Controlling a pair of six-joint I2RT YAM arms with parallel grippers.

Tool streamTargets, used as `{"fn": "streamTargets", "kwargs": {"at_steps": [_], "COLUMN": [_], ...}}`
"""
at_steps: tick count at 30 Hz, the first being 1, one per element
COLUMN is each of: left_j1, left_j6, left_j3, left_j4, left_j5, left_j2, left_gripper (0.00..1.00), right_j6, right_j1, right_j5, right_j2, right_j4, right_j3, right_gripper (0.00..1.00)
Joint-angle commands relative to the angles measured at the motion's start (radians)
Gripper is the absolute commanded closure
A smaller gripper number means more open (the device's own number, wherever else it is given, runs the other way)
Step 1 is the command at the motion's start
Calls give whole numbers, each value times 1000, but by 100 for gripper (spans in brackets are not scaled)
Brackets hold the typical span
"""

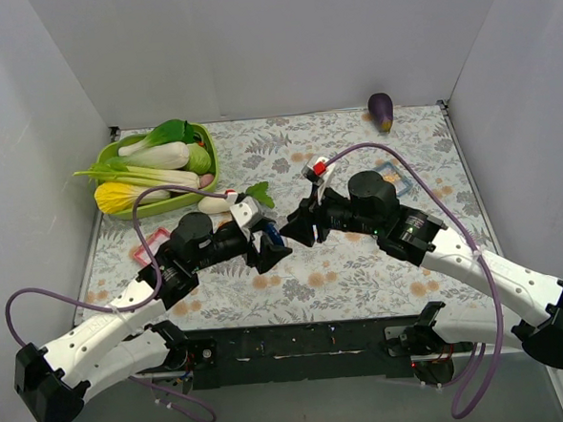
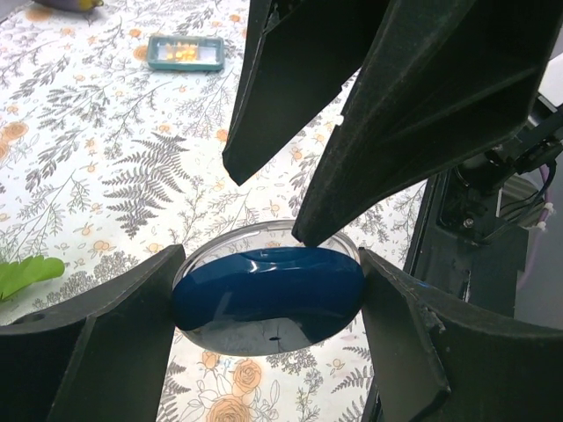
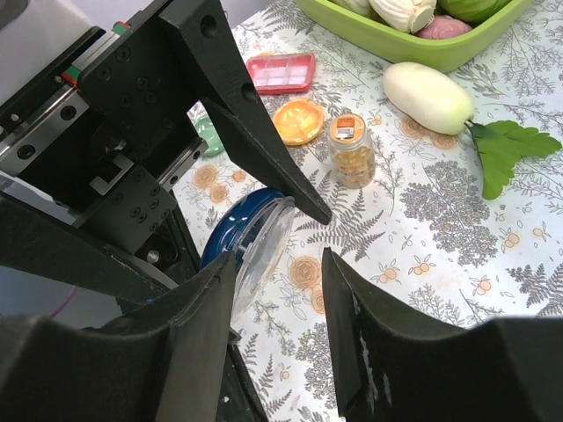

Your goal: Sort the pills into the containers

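Observation:
My left gripper (image 1: 267, 242) is shut on a round dark-blue container (image 2: 268, 299) with a clear lid and holds it tilted above the table near the middle. It also shows in the right wrist view (image 3: 230, 236), with its clear lid (image 3: 266, 242) facing my right gripper. My right gripper (image 1: 298, 231) is open right in front of it, and one of its fingers (image 3: 198, 343) is close beside the lid's rim. A pink tray (image 3: 280, 72), an orange dish (image 3: 297, 120), a green dish (image 3: 208, 136) and a pill bottle (image 3: 352, 151) lie on the table beyond. A blue tray (image 2: 185, 53) holds yellow pills.
A big green basket (image 1: 208, 170) of vegetables stands at the back left. A white radish (image 3: 428, 95) with a green leaf (image 3: 510, 149) lies in front of it. A purple eggplant (image 1: 381, 111) lies at the back right. Grey walls close in three sides.

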State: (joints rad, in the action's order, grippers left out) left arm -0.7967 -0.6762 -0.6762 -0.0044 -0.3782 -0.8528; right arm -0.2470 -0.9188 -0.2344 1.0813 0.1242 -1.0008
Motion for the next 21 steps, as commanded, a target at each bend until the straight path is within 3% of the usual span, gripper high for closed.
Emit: {"fn": "streamTargets", "kwargs": {"at_steps": [1, 13, 21], "left_j1": [-10, -10, -12], "left_j6": [-2, 18, 10], "left_j3": [-112, -132, -135], "left_j4": [116, 83, 104], "left_j5": [9, 30, 10], "left_j2": [5, -3, -11], "left_gripper": [74, 74, 74], "right_j6": [61, 83, 74], "right_j1": [-28, -48, -52], "right_j5": [18, -17, 0], "right_j2": [40, 43, 63], "right_j4": [112, 127, 115], "right_j3": [-2, 8, 14], "right_gripper": [49, 41, 50]}}
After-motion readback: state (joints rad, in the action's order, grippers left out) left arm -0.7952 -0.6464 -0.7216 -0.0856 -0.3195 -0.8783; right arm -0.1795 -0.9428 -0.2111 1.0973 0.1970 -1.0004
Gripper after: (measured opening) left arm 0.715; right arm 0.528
